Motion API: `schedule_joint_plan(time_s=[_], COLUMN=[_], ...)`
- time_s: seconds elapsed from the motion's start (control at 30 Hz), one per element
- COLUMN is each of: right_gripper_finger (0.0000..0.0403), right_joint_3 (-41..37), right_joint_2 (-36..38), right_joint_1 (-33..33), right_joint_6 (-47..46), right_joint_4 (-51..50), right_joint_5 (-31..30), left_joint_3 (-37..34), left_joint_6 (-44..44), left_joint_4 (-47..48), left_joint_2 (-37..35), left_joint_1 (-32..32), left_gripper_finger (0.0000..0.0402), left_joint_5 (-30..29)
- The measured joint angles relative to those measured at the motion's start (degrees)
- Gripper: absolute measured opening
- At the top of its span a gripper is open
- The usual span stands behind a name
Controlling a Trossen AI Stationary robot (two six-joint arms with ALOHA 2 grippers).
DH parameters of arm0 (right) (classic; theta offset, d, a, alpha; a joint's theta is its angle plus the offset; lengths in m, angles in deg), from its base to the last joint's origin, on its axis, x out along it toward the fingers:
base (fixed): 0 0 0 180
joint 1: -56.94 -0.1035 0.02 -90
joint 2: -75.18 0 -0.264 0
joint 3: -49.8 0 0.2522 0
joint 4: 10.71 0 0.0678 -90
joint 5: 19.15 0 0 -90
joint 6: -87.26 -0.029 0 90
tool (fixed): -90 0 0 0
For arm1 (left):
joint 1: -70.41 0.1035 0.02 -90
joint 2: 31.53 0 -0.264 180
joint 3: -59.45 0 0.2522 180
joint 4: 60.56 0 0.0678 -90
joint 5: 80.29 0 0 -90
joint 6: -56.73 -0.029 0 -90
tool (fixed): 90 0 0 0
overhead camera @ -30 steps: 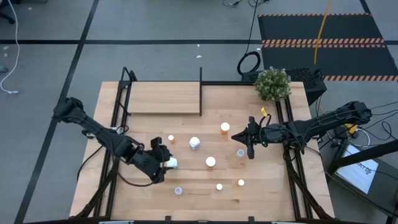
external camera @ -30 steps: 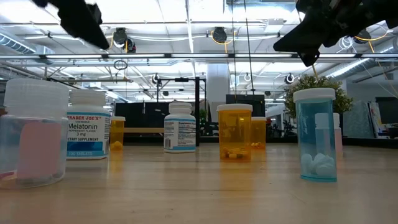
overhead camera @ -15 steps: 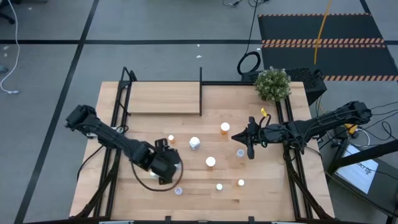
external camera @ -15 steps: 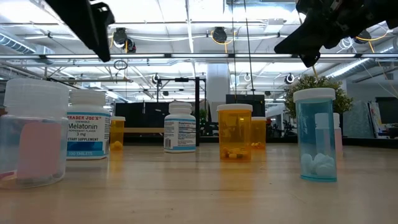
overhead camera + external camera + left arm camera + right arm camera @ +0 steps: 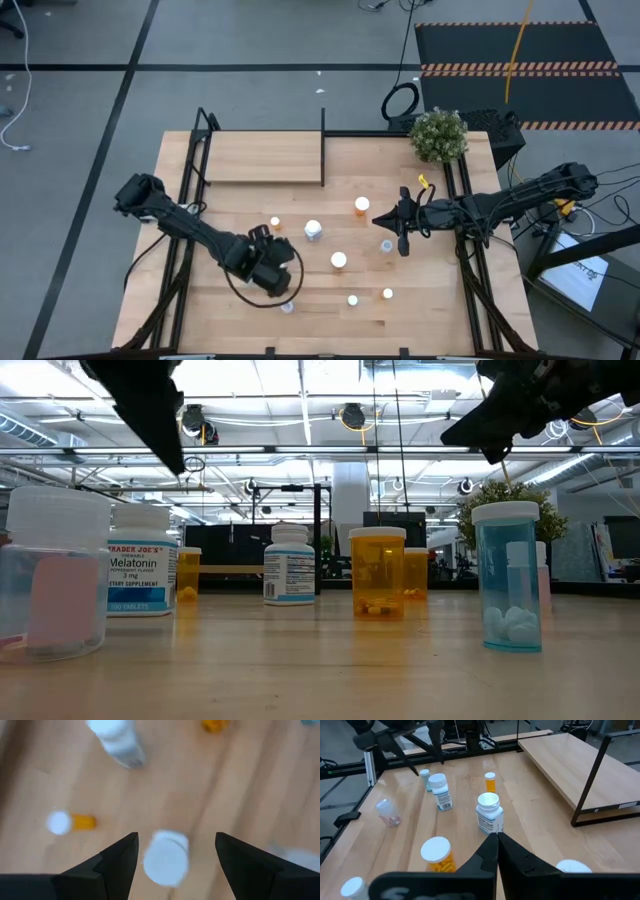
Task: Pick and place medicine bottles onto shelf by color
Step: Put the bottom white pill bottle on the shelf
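we count nine bottles on the table (image 5: 430,310), none on the shelf (image 5: 262,158), left gripper (image 5: 172,851) spread wide over a white-capped bottle (image 5: 166,858), right gripper (image 5: 496,840) pinched closed, empty

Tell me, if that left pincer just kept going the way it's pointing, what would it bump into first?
Probably the white-capped bottle showing between the open left pincer fingers in its wrist view. The pincer points down at the table; how far above the cap it is, I can't tell.
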Motion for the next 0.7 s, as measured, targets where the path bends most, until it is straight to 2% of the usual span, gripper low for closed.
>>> schedule_joint_plan(time_s=[0.3, 0.57, 0.7], right_gripper_finger=[0.0, 0.0, 0.0], right_joint_3=[0.0, 0.0, 0.0], right_joint_2=[0.0, 0.0, 0.0], right_joint_1=[1.4, 3.4, 4.0], right_joint_6=[0.8, 1.3, 1.7], right_joint_4=[0.4, 0.5, 0.5], right_joint_5=[0.0, 0.1, 0.1], left_joint_3=[-0.8, -7.7, -10.8], left_joint_6=[3.7, 5.1, 1.2], left_joint_4=[-0.2, -0.9, -6.9], left_joint_2=[0.2, 0.2, 0.2], left_joint_1=[-2.3, -3.3, -3.2], left_gripper_finger=[0.0266, 0.0267, 0.0274], left_joint_5=[-1.6, -3.5, -3.6])
